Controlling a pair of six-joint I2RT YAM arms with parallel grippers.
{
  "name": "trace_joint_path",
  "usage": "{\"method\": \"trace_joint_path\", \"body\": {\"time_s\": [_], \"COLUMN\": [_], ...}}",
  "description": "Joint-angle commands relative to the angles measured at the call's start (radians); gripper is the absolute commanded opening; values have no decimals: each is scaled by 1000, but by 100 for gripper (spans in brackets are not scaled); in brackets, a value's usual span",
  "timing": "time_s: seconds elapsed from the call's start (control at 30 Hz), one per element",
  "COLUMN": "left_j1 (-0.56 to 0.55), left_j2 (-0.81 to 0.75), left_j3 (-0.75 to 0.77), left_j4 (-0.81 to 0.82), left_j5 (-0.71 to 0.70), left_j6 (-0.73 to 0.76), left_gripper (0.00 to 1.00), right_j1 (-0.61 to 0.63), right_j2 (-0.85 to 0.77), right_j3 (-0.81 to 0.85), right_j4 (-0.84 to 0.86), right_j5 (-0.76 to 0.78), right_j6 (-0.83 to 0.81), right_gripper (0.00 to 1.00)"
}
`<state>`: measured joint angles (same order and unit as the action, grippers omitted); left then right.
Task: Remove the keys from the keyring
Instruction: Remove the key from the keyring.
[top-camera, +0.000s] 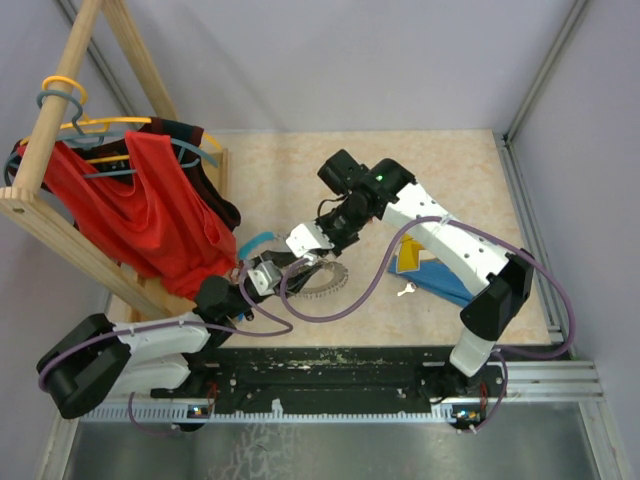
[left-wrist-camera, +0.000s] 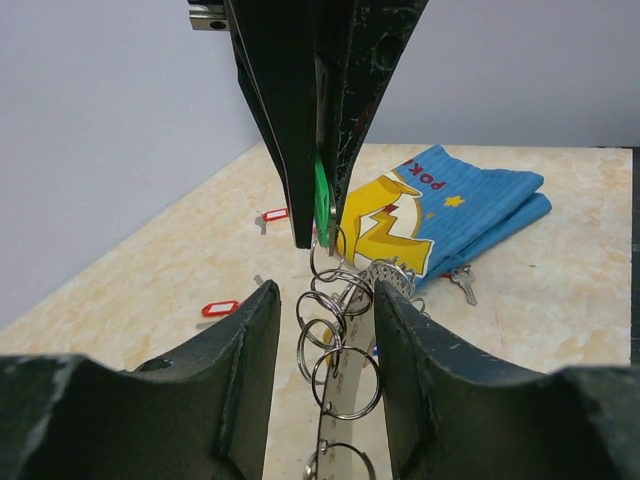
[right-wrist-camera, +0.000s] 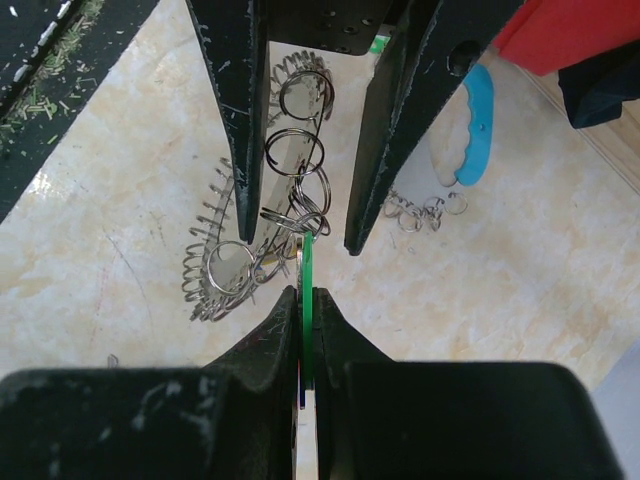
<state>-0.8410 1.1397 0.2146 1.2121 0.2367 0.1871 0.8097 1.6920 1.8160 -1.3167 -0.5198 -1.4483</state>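
**Remote desk:** In the middle of the table (top-camera: 440, 170), just ahead of the arm bases, I have the keyring (top-camera: 330, 288), a grey band fringed with silver loops. Part of it lies on the surface. A string of loops climbs from it to the green-tagged key (left-wrist-camera: 322, 205).

**Colleague:** Who has that key?

**Remote desk:** My right gripper (right-wrist-camera: 306, 298). Its jaws are pressed together on the green tag, which sits edge-on between them, and the loops hang just past the fingertips.

**Colleague:** And the left?

**Remote desk:** The left gripper (left-wrist-camera: 325, 300) faces the right one almost tip to tip. Its jaws are spread, one finger on either side of the string of loops, and they clamp nothing. I cannot tell whether a loop brushes the inner face of a finger.

**Colleague:** Any keys lying loose?

**Remote desk:** Yes. I see a near red-tagged key (left-wrist-camera: 218, 309) and a far red-tagged key (left-wrist-camera: 275, 214) flat on the table, both apart from the ring. A silver key (left-wrist-camera: 462, 283) lies just beside the folded blue cloth (left-wrist-camera: 470, 205) with the yellow cartoon print.

**Colleague:** What else is around?

**Remote desk:** A short loose chain of rings (right-wrist-camera: 420, 210) lies near a blue plastic piece (right-wrist-camera: 475, 130). A red garment (top-camera: 150, 210) hangs on the wooden rack (top-camera: 60, 95) at the far left.
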Motion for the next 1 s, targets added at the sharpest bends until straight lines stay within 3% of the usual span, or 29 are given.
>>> {"method": "trace_joint_path", "body": {"time_s": [0.0, 0.47, 0.97], "left_j1": [-3, -3, -3], "left_j2": [-7, 34, 32], "left_j3": [-11, -34, -32], "left_j4": [54, 141, 148], "left_j5": [46, 92, 75], "left_j6": [51, 95, 88], "left_gripper": [48, 46, 34], "right_j1": [11, 11, 11], "right_j2": [-23, -11, -10], "right_j3": [62, 80, 76], "right_j4": [-23, -15, -13], "right_j5": [-73, -77, -83], "right_j6": [-40, -17, -9], "right_gripper": [0, 0, 0]}}
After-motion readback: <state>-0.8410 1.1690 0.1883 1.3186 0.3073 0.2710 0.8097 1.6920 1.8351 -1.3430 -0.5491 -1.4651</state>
